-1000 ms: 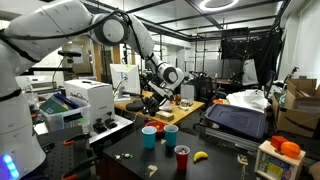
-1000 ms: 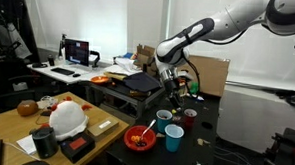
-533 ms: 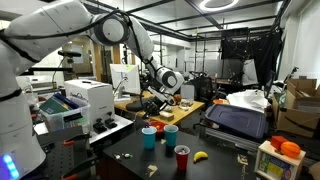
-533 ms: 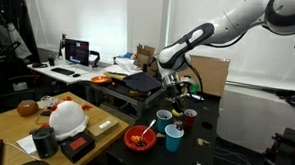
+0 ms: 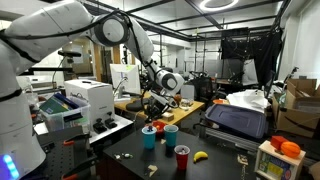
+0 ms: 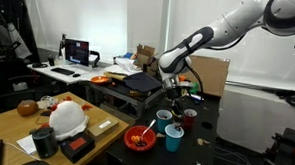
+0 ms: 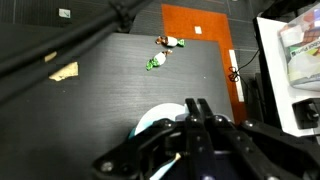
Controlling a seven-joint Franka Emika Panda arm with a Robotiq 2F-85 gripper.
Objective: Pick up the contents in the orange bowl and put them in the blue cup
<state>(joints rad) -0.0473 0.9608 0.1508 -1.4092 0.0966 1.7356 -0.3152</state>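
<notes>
The orange bowl (image 6: 138,139) sits near the dark table's front edge with small pieces in it. A pale blue cup (image 6: 164,120) (image 5: 171,134) stands next to it. My gripper (image 6: 173,95) (image 5: 152,104) hangs a little above the pale blue cup. In the wrist view the gripper (image 7: 198,102) has its fingers pressed together over that cup's pale rim (image 7: 150,122). Whether anything small is pinched between them does not show.
A red cup (image 6: 189,117) (image 5: 182,157) stands beside the blue ones and a banana (image 5: 200,156) lies near it. An orange sheet (image 7: 195,30) lies on the floor beyond the dark table's edge, and small green-white bits (image 7: 160,56) lie on the table. A white-and-orange domed object (image 6: 66,117) rests on the wooden desk.
The gripper has sunk slightly toward the pale blue cup, staying shut. The cups and bowl have not moved.
</notes>
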